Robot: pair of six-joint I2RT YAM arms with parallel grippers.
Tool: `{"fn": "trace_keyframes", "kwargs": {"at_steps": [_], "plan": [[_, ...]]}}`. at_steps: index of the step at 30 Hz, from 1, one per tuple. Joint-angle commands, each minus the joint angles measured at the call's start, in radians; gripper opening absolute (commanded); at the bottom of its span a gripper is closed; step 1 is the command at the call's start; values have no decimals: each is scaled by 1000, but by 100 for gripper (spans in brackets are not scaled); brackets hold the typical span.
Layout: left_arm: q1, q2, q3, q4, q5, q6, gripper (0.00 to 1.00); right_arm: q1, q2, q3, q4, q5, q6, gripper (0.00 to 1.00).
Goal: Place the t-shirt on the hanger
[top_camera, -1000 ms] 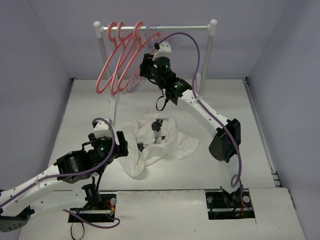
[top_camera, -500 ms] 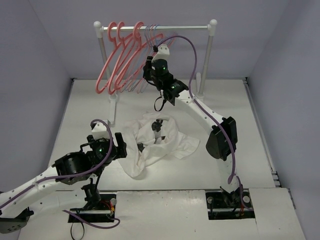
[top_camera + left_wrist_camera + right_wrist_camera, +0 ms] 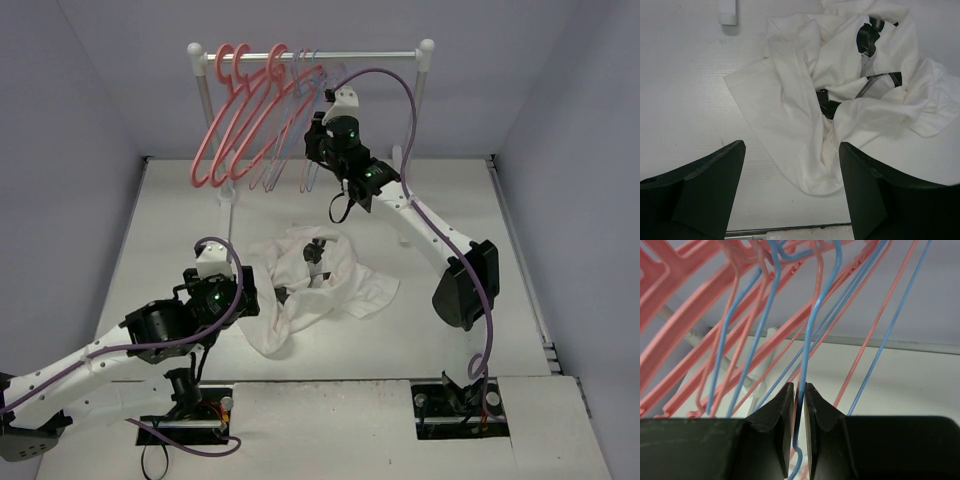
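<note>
The white t-shirt (image 3: 312, 277) lies crumpled on the table's middle, with a black print showing in its folds (image 3: 805, 95). The hanger (image 3: 304, 168), thin and light blue, hangs on the rack among pink ones. My right gripper (image 3: 314, 150) is raised to it, and the right wrist view shows its jaws (image 3: 800, 386) shut on the blue wire (image 3: 812, 335). My left gripper (image 3: 248, 297) hovers low at the shirt's left edge. Its fingers (image 3: 791, 146) stand wide apart with the shirt's near fold between and beyond them, untouched.
A white clothes rack (image 3: 340, 55) stands at the back of the table on two posts (image 3: 415, 110). Several thick pink hangers (image 3: 235, 120) and other thin wires crowd its left half. The end of the rack's white foot (image 3: 727, 11) lies left of the shirt.
The right gripper's jaws closed on the blue hanger wire and the arm shifted right, swinging that hanger out from the pink ones. The left arm edged slightly toward the shirt.
</note>
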Motion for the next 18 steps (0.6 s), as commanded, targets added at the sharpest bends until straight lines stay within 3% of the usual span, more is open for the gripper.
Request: {"fn": "trace_keyframes", "kwargs": {"at_steps": [1, 4, 8, 18], "plan": [[6, 13, 22, 23, -20, 10, 71, -15, -117, 6, 98, -78, -30, 11], [6, 13, 18, 23, -17, 8, 71, -19, -122, 1, 98, -103, -40, 10], [6, 12, 13, 21, -13, 5, 71, -30, -126, -18, 99, -117, -37, 0], [6, 6, 16, 21, -13, 15, 71, -81, -219, -116, 98, -95, -83, 0]]}}
